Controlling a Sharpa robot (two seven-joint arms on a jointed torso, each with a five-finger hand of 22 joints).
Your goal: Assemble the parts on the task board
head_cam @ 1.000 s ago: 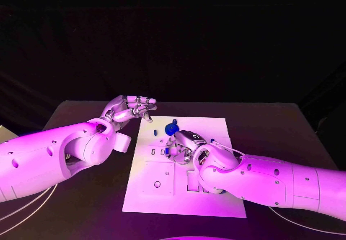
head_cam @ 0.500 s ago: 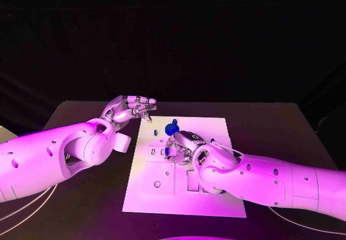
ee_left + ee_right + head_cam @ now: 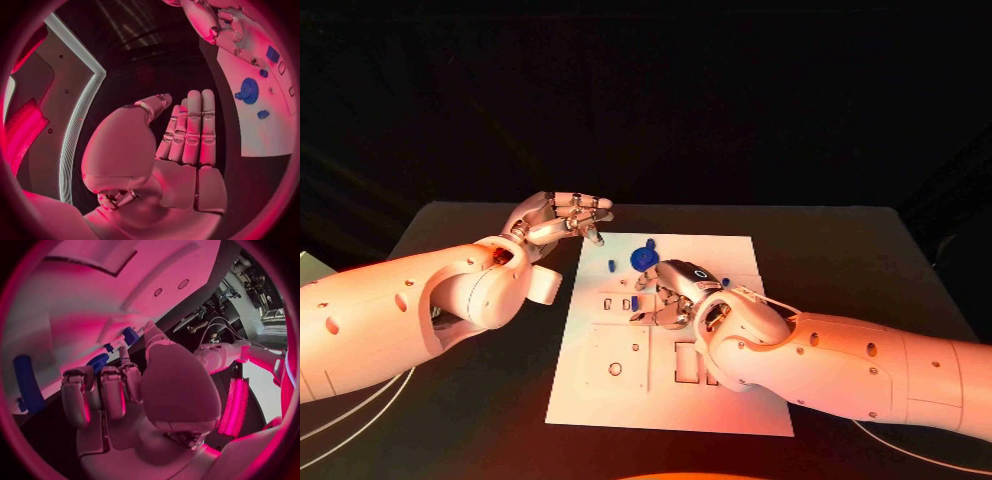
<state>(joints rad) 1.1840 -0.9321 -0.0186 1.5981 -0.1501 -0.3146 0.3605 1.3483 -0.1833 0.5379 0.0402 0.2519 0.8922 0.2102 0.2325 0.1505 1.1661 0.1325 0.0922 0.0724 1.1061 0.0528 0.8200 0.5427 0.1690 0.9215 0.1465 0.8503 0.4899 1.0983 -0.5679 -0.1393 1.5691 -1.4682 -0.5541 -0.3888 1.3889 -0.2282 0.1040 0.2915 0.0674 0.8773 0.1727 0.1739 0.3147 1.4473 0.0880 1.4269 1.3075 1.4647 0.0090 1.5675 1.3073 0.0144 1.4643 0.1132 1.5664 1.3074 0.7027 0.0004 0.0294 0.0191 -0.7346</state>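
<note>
The white task board [image 3: 610, 385] lies in the middle of the table. A blue gear [image 3: 643, 259] stands near its far edge, with a small blue piece [image 3: 612, 266] beside it. My right hand [image 3: 674, 291] hovers low over the board's middle, fingers curled in, and nothing shows in them. A blue peg [image 3: 635, 303] lies just beside its fingertips, and appears in the right wrist view as a short blue block by the thumb tip. My left hand [image 3: 561, 216] is raised off the board's far left corner, fingers [image 3: 195, 127] straight and empty.
The left wrist view has the board [image 3: 265, 132] with the gear [image 3: 249, 91], a small blue piece [image 3: 263, 114] and a square blue piece [image 3: 272, 53]. Slots and holes mark the board's near half [image 3: 687, 365]. Black table [image 3: 862, 250] surrounds the board.
My right arm has shifted slightly to the right while its hand stays over the board's middle. The left hand has not moved.
</note>
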